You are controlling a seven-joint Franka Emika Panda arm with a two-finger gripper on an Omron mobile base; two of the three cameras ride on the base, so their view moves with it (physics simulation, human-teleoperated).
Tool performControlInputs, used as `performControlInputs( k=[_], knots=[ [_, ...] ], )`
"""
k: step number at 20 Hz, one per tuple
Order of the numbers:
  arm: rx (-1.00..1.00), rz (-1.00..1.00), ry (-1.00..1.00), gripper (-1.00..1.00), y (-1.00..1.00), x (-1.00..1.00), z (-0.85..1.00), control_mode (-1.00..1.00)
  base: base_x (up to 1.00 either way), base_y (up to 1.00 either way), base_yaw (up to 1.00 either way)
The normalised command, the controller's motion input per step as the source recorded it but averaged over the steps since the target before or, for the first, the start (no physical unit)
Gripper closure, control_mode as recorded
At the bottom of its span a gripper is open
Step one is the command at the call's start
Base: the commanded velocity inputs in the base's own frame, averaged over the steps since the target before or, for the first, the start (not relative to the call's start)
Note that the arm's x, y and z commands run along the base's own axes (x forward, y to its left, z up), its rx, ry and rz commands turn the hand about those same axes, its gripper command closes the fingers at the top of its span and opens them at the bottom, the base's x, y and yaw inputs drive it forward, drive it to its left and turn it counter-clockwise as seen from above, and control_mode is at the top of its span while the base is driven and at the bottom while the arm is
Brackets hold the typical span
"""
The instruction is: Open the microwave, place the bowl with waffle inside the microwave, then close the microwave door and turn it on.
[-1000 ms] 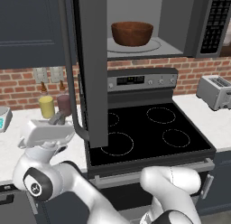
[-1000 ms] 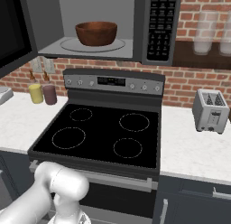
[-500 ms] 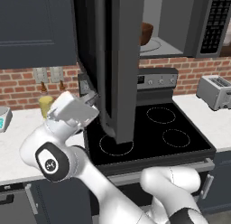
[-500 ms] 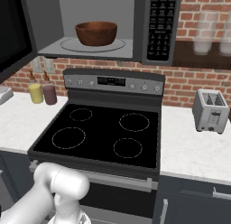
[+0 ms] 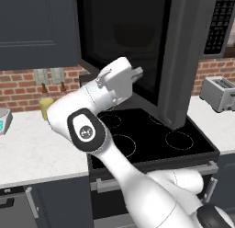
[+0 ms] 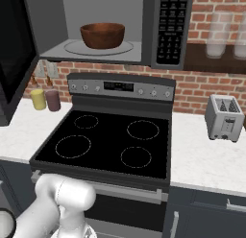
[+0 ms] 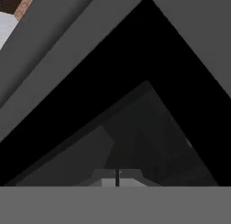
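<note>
A black-topped stove [image 6: 110, 141] with four burner rings sits between white counters [image 6: 206, 160], backed by a red brick wall [image 6: 192, 90]. A silver toaster [image 6: 223, 118] stands on the right counter; a yellow jar [image 6: 38, 99] and a darker one sit at far left. Above the stove, the dark grey microwave [image 6: 170, 28] holds the reddish-brown bowl [image 6: 102, 35] on its round turntable, keypad strip to the right. The microwave door [image 5: 137, 52], black glass in a grey frame, stands partly swung across the opening. The gripper [image 5: 137, 74] is clenched, empty, close against the door's glass
</note>
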Motion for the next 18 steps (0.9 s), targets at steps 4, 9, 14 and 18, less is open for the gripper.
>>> performControlInputs(
  k=[4,9,14,18],
  knots=[
    [0.15,0.0,0.05,1.0,-1.0,0.35,0.23,-1.0,0.0,0.0,0.0],
    [0.05,0.06,0.18,1.0,-0.92,0.75,0.19,-1.0,0.0,0.0,0.0],
    [0.0,0.16,0.4,1.0,-0.79,0.83,0.39,-1.0,0.0,0.0,0.0],
    [0.0,0.26,0.53,1.0,-0.71,0.83,0.41,-1.0,0.0,0.0,0.0]
  ],
)
